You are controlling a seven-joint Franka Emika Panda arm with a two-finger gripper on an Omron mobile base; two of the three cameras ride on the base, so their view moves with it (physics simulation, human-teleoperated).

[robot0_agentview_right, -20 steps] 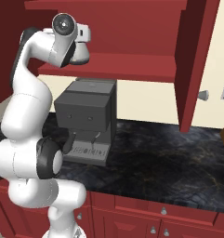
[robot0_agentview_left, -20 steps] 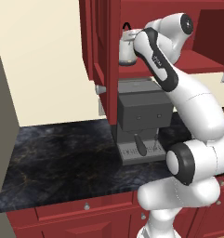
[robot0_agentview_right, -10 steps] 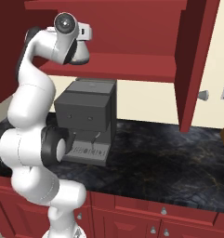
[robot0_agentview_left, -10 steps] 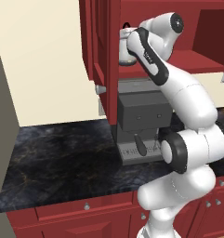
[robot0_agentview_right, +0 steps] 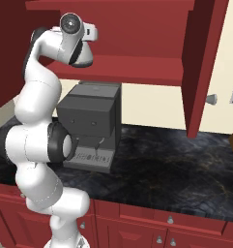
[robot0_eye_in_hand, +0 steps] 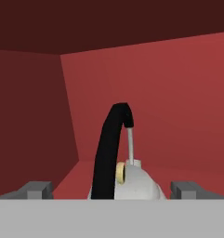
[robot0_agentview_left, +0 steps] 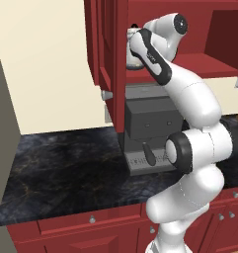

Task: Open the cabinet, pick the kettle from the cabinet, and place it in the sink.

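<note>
Silver-white and rounded, the kettle (robot0_eye_in_hand: pixel 127 186) is seen standing on the shelf inside the opened cabinet (robot0_agentview_right: pixel 137 68), its black arched handle (robot0_eye_in_hand: pixel 111 144) raised toward the hand camera. The gripper (robot0_eye_in_hand: pixel 111 189) is held level with the kettle, jaws spread wide with one tip on either side of the body, nothing grasped. Below the kettle, a boxy grey coffee machine (robot0_agentview_left: pixel 150 128) is set on the dark marbled table (robot0_agentview_left: pixel 66 173).

Both base views look forward and down from behind the arm, left and right, sharing the boxy grey coffee machine (robot0_agentview_left: pixel 151 126) (robot0_agentview_right: pixel 91 125) at frame centre. The hand view peers close inside the dark red wall cupboard (robot0_eye_in_hand: pixel 155 97).
</note>
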